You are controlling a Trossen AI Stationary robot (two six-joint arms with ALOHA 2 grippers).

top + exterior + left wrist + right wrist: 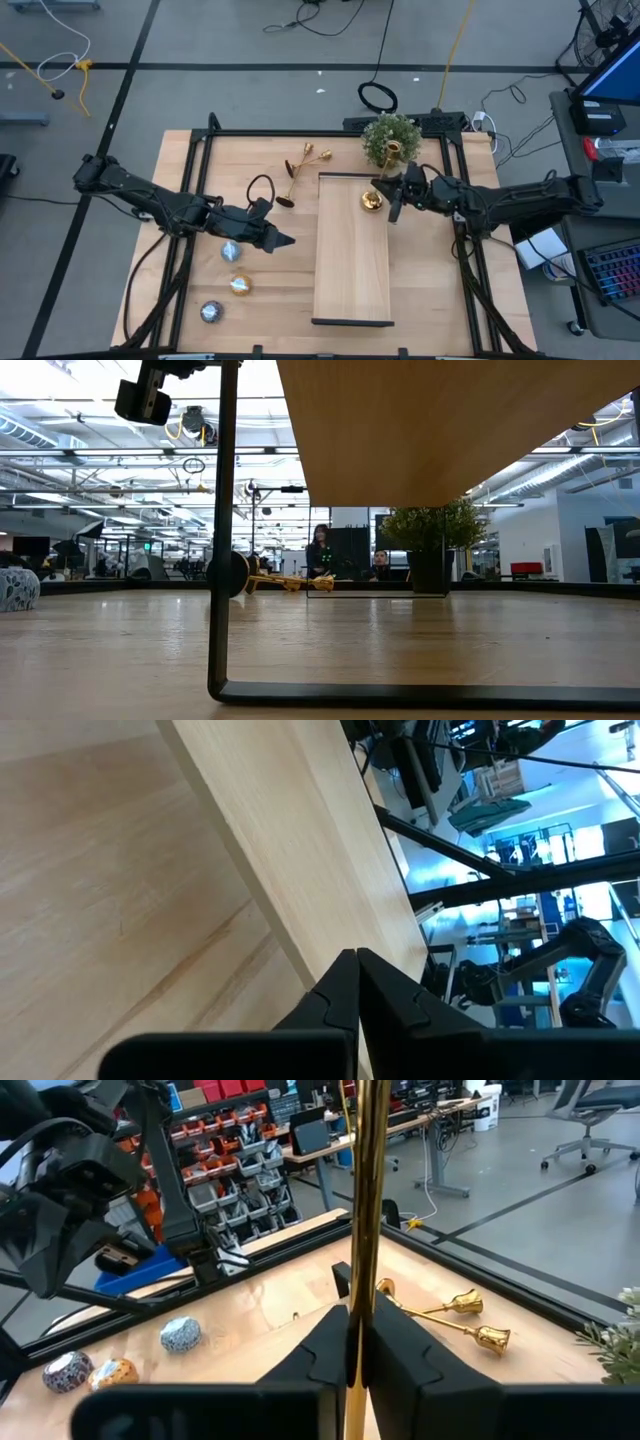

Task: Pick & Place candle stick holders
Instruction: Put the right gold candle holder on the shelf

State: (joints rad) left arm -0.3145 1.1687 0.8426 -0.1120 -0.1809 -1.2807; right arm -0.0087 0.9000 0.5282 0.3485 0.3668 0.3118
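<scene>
Wooden table (270,300) with a raised wooden board (352,250) on a black frame. Green potted plant (388,137) at the far edge. Three small patterned balls (231,251) lie left of the board, in a loose row.

One gold candle holder (373,200) was held in the right gripper above the wooden board (352,280); two others (305,160) lay beside the board.

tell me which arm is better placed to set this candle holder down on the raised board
Right. The right gripper is shut on a gold candle stick holder over the wooden board. The left gripper is shut and empty, beside the board.
</scene>
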